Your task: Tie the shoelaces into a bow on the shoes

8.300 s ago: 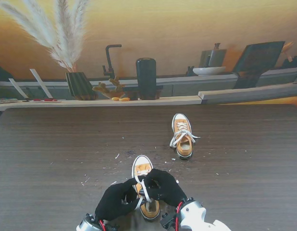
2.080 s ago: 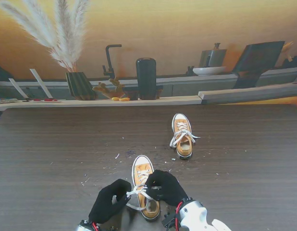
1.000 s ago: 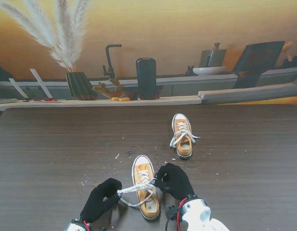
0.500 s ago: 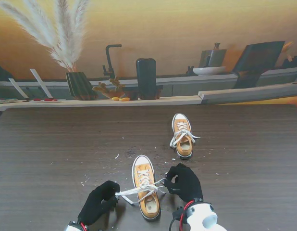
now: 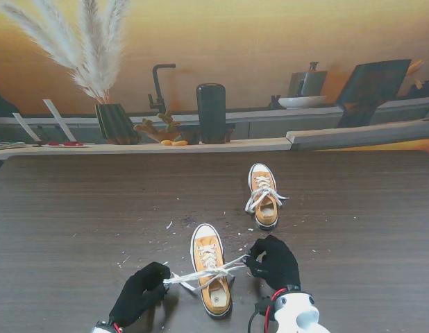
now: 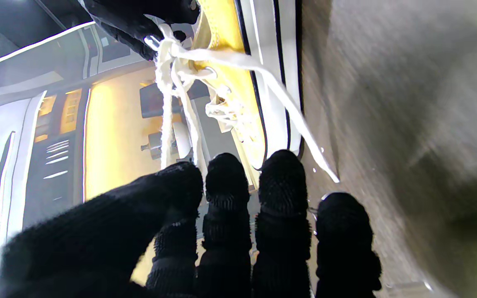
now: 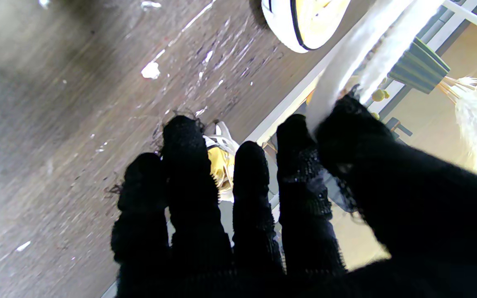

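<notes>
A yellow sneaker (image 5: 209,267) with a white toe cap lies near me, toe pointing away. Its white laces (image 5: 204,272) are stretched sideways across the shoe. My left hand (image 5: 140,293), in a black glove, pinches the left lace loop beside the shoe. My right hand (image 5: 273,262) pinches the right lace loop on the shoe's other side. In the left wrist view the lace strands (image 6: 168,95) run from my fingers (image 6: 226,182) to the shoe (image 6: 238,87). In the right wrist view a white lace (image 7: 346,62) passes between thumb and forefinger. A second yellow sneaker (image 5: 264,195) lies farther away, laces bunched.
Small white scraps (image 5: 169,225) dot the dark wooden table (image 5: 76,215). Behind its far edge a ledge carries a striped vase with pampas grass (image 5: 114,121), a black cylinder (image 5: 211,111), a black tap (image 5: 159,87) and a bowl (image 5: 301,102).
My hands have drawn apart, left going left and right going right and slightly farther away, pulling the laces out from a slack loop over the shoe into a taut sideways stretch.
</notes>
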{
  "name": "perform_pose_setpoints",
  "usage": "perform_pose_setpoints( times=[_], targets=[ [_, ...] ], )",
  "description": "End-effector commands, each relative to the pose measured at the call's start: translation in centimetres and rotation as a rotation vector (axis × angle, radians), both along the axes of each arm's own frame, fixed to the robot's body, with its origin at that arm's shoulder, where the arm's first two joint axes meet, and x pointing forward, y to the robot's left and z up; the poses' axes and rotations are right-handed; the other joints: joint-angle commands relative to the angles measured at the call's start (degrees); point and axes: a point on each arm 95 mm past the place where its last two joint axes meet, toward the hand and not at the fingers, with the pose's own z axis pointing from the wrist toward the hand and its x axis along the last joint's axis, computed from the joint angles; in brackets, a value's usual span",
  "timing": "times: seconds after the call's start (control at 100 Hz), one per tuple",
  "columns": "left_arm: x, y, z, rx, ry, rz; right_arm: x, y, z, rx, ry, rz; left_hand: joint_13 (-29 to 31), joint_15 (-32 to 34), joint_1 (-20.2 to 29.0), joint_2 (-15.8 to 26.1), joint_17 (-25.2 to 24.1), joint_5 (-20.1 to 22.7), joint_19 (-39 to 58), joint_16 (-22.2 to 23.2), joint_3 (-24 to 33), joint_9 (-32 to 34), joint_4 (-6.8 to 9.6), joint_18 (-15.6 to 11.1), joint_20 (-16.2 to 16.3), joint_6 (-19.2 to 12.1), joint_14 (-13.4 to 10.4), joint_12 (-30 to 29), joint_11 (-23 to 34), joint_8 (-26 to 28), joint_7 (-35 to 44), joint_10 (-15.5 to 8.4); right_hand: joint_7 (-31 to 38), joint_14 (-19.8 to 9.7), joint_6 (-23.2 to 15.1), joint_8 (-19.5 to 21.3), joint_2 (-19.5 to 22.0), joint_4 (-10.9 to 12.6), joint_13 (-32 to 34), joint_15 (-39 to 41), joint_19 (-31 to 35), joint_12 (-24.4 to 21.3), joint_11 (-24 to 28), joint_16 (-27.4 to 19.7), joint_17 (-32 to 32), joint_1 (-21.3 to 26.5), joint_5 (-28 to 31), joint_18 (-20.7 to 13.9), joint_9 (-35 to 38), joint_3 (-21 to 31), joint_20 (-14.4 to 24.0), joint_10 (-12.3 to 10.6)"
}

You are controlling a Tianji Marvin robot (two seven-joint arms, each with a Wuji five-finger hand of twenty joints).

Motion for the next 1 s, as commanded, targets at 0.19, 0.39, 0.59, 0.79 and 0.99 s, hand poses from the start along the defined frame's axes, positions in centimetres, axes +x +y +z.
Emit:
perform_pose_setpoints(
  times=[0.19,0.39,0.59,0.79,0.99],
  targets=[
    [-0.8,0.3,-0.3,0.016,0.03,-0.007,0.1,-0.5,-0.4,-0.015,0.021,-0.021,-1.37,0.18,-0.11,0.79,-0.41,-0.99,0.0,2.1,-0.03,0.18,1.07,0.74,1.29,-4.94,-0.34,1.47,-0.47,1.38,0.97,-0.86,1.97,1.12,0.33,0.65,-0.01,0.22,2.22,-0.07,1.43,-0.67,1.01,-0.09,0.23,2.63,-0.84,0.45,-0.48,2.81,-0.36,0.86],
    [-1.0,0.8,-0.5,0.03,0.042,0.007,0.2,-0.9,-0.6,-0.028,0.035,-0.036,-1.33,0.2,-0.24,0.79,-0.39,-0.97,0.0,2.11,0.03,0.2,1.22,0.77,1.29,-4.85,-0.29,1.48,-0.45,1.41,1.03,-0.8,2.12,1.19,1.04,0.57,0.15,0.2,2.31,0.01,1.53,-0.78,1.04,-0.01,0.37,2.87,-1.04,0.55,-0.53,2.8,-0.45,1.06],
    [-1.0,1.2,-0.6,0.039,0.056,0.016,0.2,-1.3,-0.8,-0.037,0.049,-0.047,-1.31,0.21,-0.22,0.78,-0.33,-0.98,0.02,2.11,0.07,0.2,1.33,0.88,1.29,-4.74,-0.18,1.48,-0.42,1.39,1.04,-0.75,2.4,1.05,1.86,0.54,0.24,0.22,2.35,0.03,1.58,-0.91,1.12,0.01,0.49,3.08,-1.12,0.44,-0.5,2.82,-0.53,1.13],
    [-1.2,1.5,-0.6,0.049,0.063,0.028,0.2,-1.6,-1.0,-0.044,0.065,-0.054,-1.42,0.18,-0.25,0.82,-0.47,-0.98,-0.09,2.11,0.24,0.18,1.61,0.94,1.26,-4.5,-0.12,1.47,-0.36,1.47,1.19,-0.7,2.55,1.18,2.57,0.4,0.22,0.26,2.51,0.12,1.67,-1.1,1.15,0.07,0.76,3.38,-1.17,0.44,-0.44,2.79,-0.62,1.47],
    [-1.3,1.7,-0.5,0.06,0.066,0.039,0.2,-1.7,-1.1,-0.046,0.07,-0.056,-1.48,0.14,-0.21,0.97,-0.52,-1.27,-0.14,2.1,-0.21,0.07,1.51,0.89,1.25,-4.68,-0.04,1.4,-0.41,1.16,0.77,-0.52,2.44,1.12,0.95,0.24,0.38,0.21,2.75,0.29,1.81,-1.24,1.23,0.15,1.12,2.9,-1.33,0.55,0.04,2.47,-0.71,1.38]
  ],
)
